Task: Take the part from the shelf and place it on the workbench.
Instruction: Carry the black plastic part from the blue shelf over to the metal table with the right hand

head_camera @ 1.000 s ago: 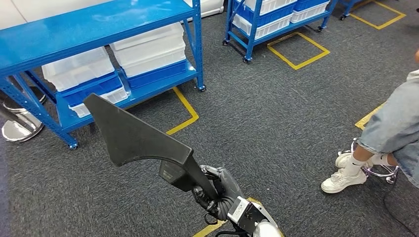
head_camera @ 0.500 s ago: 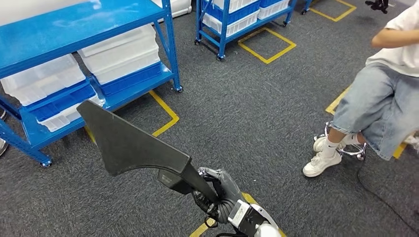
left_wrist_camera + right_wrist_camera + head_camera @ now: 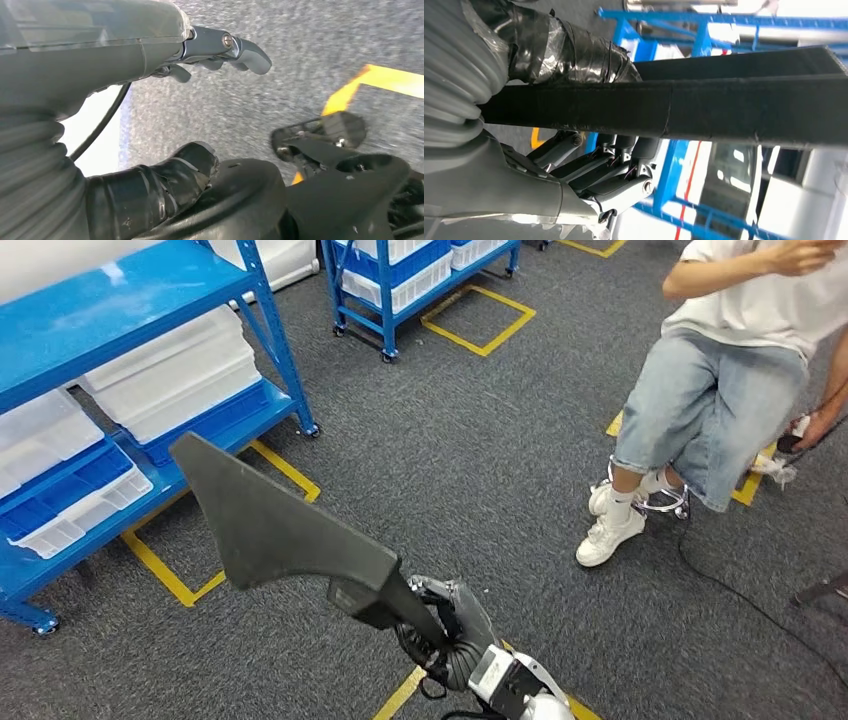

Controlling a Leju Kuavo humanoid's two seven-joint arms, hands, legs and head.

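The part (image 3: 270, 525) is a long black flat piece, wide at its far end and narrowing to a handle-like stem. In the head view it rises up and to the left from the bottom centre, above the carpet. My right hand (image 3: 450, 625) grips its narrow lower end. In the right wrist view the part (image 3: 704, 107) runs across the picture as a dark bar, with my right hand (image 3: 574, 165) wrapped around it, thumb on one side and fingers on the other. My left hand (image 3: 125, 60) hangs over the grey carpet with thumb and fingers apart, holding nothing.
A blue shelf (image 3: 120, 310) with white and blue bins (image 3: 170, 370) stands at the left. A second blue rack (image 3: 400, 270) is at the back. A person (image 3: 720, 390) sits on a stool at the right. Yellow tape (image 3: 160, 565) marks the carpet.
The whole picture has shifted: the camera has turned to the right, so the shelves slide left and the seated person comes further into view. The part stays gripped in my right hand.
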